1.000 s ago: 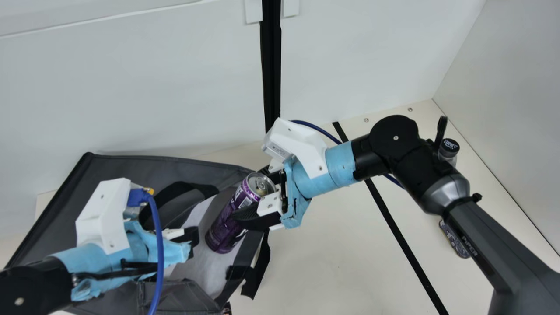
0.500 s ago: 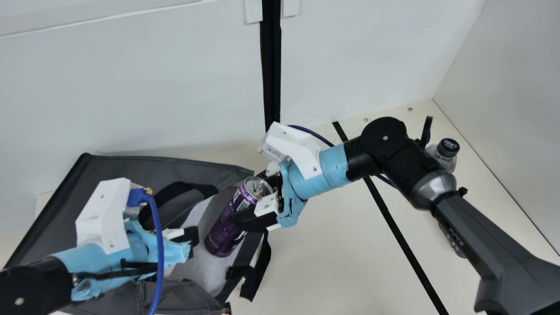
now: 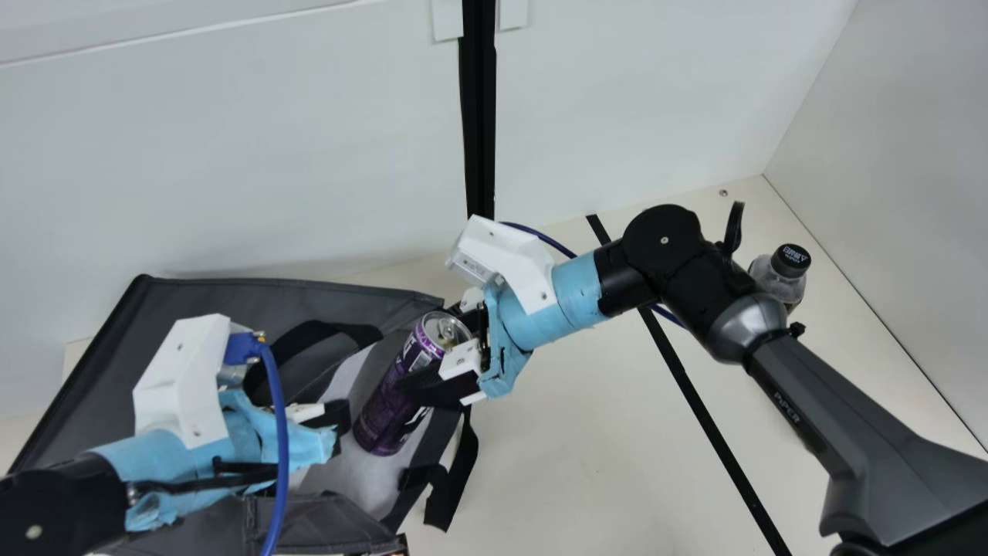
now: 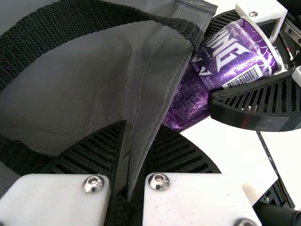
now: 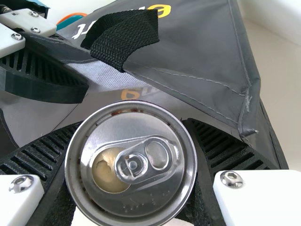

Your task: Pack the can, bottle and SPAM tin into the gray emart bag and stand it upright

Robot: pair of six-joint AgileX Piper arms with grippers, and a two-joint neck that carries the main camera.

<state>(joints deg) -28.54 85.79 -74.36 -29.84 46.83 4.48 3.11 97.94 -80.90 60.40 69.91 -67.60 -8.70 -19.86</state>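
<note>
The gray bag (image 3: pixel 224 297) lies at the left of the main view, its pale lining showing at the mouth. My left gripper (image 3: pixel 336 421) is at that mouth; in the left wrist view my left gripper (image 4: pixel 129 165) is shut on the bag's edge. My right gripper (image 3: pixel 444 351) holds the purple can (image 3: pixel 394 398), tilted, its lower end over the lining. In the right wrist view the can's lid (image 5: pixel 131 162) sits between the fingers of my right gripper (image 5: pixel 188 165). A clear bottle (image 3: pixel 779 278) with a black cap stands at the right, partly behind my right arm.
A black strap (image 3: pixel 455 479) hangs from the bag onto the cream table (image 3: pixel 587 455). A black line (image 3: pixel 702 417) crosses the table on the right. White walls (image 3: pixel 247 154) stand behind and at the right.
My right arm has moved a little left with the can, whose lower end has shifted slightly left and down over the lining. The bottle has become more exposed. My left arm has kept still.
</note>
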